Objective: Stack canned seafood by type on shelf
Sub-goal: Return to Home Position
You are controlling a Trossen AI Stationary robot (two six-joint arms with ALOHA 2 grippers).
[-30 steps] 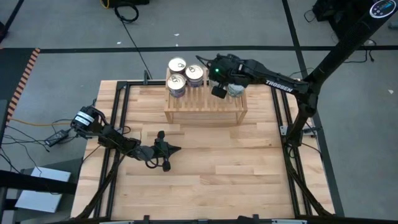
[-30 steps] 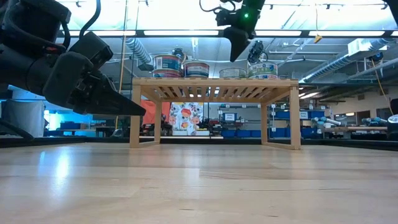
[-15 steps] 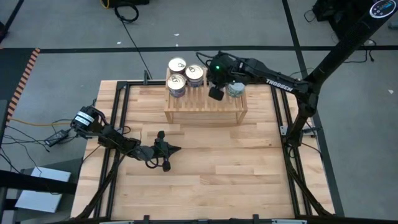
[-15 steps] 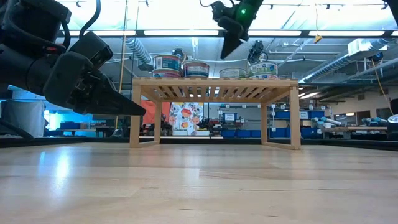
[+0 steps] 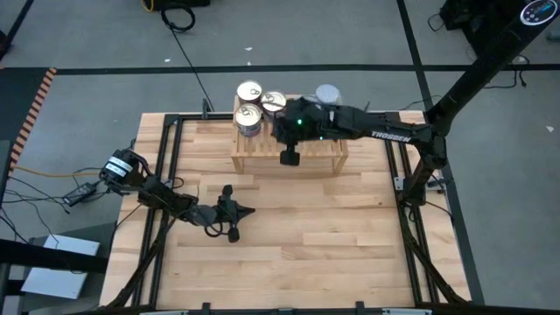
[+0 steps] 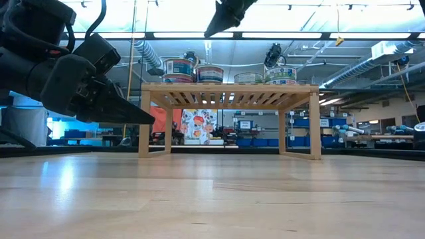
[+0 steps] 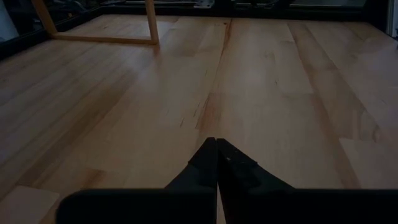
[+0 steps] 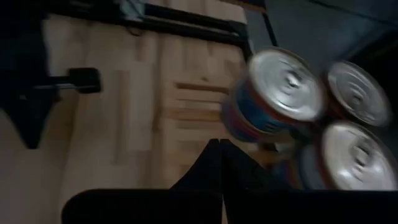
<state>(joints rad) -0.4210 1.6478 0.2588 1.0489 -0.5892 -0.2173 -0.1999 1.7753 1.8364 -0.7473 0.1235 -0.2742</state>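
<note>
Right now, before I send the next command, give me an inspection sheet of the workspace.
Surface: plank tabletop, bare wood in front of the shelf.
Job's things: shelf at the tabletop's far side; three tins grouped on its left end, a silver-topped tin toward its right end; the right arm hides part of the top.
Clutter: nothing seen.
Grippers: right gripper high above the shelf's front, shut, empty; left gripper low over the tabletop, front-left of the shelf, shut, empty.
Cables: cables on the floor left of the table.
Surroundings: grey floor with black tape lines; no person seen.
</note>
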